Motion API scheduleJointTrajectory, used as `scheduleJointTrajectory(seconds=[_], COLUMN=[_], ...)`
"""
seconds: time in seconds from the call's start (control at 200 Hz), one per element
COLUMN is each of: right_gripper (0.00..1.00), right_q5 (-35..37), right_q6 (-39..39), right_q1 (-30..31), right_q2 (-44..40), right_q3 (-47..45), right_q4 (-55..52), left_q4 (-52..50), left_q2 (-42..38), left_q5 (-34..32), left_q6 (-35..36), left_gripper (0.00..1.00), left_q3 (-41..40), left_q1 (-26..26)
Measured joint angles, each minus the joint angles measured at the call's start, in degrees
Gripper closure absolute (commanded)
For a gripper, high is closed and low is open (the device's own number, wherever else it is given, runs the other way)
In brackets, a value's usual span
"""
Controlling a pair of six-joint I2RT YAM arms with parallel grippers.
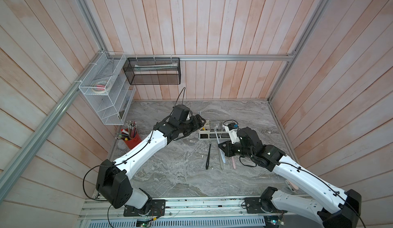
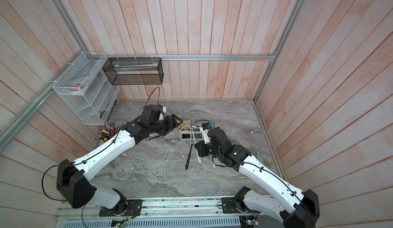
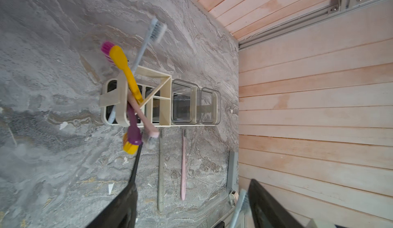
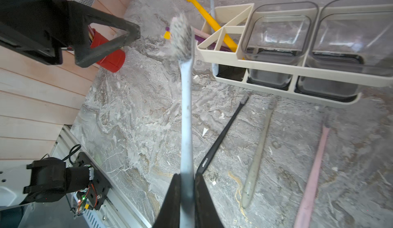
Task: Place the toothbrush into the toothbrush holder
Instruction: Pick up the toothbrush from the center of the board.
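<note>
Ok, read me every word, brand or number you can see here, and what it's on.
Nothing can be quoted with confidence.
Black toothbrush: white brand print on the handle, too blurred to read.
Beige toothbrush: faint print near the handle end, illegible.
Toothbrush holder: no lettering shows.

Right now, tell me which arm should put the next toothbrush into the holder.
Left, after taking it from the right. The right gripper is shut on the pale blue toothbrush, held close to the holder. The left gripper is open and empty near the holder's divided end.
</note>
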Motion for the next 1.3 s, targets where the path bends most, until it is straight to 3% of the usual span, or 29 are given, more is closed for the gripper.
scheduleJointTrajectory(seconds=[0.355,0.59,0.67,0.875,1.045,1.3], right_gripper=[0.95,0.95,0.95,0.95,0.95,0.95], right_q5=[-6.0,-7.1,-7.5,-8.6,-9.1,-9.1], right_q6=[2.6,3.5,3.9,4.1,4.1,4.5], right_q1=[0.5,0.6,0.6,0.6,0.6,0.6], right_q2=[3.1,4.2,4.3,4.8,4.9,4.9], right_q3=[-0.1,-1.1,-1.1,-1.4,-2.1,-2.2], right_q4=[7.1,9.0,9.7,11.3,11.7,12.1], left_q4=[3.5,7.1,7.6,8.7,8.4,8.0], left_q2=[0.9,0.2,0.2,0.2,0.3,0.3], left_q5=[-0.6,-0.7,-0.8,-1.3,-2.5,-3.5], left_q6=[-5.1,-8.6,-9.2,-9.7,-9.8,-9.2], left_gripper=[0.26,0.42,0.54,0.57,0.79,0.82], left_q3=[-0.8,-5.8,-6.1,-6.2,-6.2,-6.1], left_q1=[-4.1,-5.4,-5.7,-6.3,-6.3,-6.5])
